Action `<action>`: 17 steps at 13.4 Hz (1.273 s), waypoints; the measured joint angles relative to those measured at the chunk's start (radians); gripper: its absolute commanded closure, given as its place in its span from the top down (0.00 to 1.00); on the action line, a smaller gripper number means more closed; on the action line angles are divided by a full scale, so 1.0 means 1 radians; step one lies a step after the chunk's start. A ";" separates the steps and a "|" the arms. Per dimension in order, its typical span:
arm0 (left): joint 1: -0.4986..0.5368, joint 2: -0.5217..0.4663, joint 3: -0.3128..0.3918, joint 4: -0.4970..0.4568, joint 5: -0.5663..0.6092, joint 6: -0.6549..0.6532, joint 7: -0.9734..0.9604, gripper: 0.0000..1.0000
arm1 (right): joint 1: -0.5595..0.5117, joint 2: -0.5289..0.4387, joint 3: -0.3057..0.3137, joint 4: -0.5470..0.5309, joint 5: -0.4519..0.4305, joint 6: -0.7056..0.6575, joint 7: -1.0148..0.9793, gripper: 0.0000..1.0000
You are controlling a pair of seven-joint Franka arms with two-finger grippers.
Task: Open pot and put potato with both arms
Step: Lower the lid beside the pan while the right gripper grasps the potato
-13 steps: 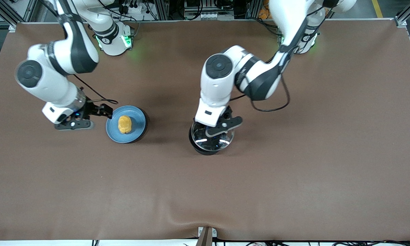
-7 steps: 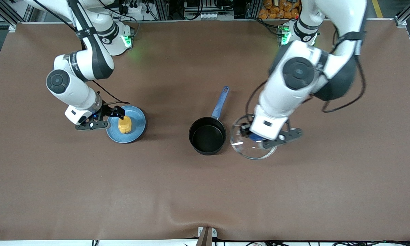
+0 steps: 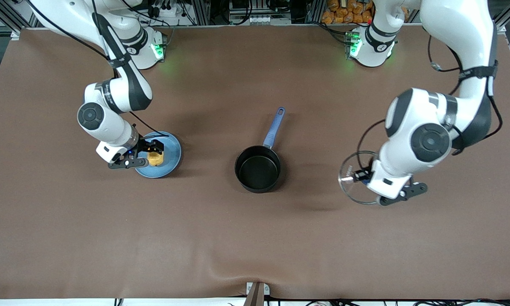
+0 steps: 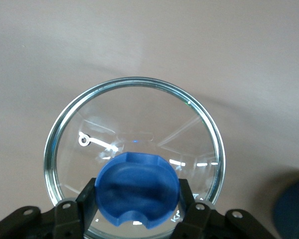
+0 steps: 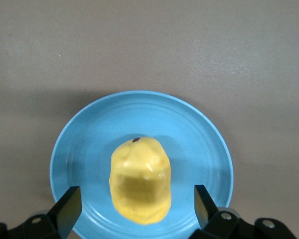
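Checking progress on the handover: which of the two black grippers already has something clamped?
The left gripper, shut on the round glass lid's blue knob. The right gripper is open around the yellow potato.

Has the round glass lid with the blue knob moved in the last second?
Yes. The round glass lid with the blue knob, gripped by the left gripper, has left the black saucepan and travelled toward the left arm's end of the table.
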 measured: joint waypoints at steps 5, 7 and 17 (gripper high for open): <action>0.129 -0.028 -0.001 -0.276 0.001 0.321 0.153 0.00 | 0.001 0.065 0.000 -0.022 0.000 0.109 -0.003 1.00; 0.164 -0.040 -0.002 -0.392 0.001 0.440 0.200 0.00 | 0.001 0.080 0.000 -0.023 -0.001 0.118 -0.003 1.00; 0.187 -0.071 -0.010 -0.554 0.001 0.619 0.214 1.00 | 0.016 -0.060 0.001 0.107 -0.001 -0.197 -0.005 0.00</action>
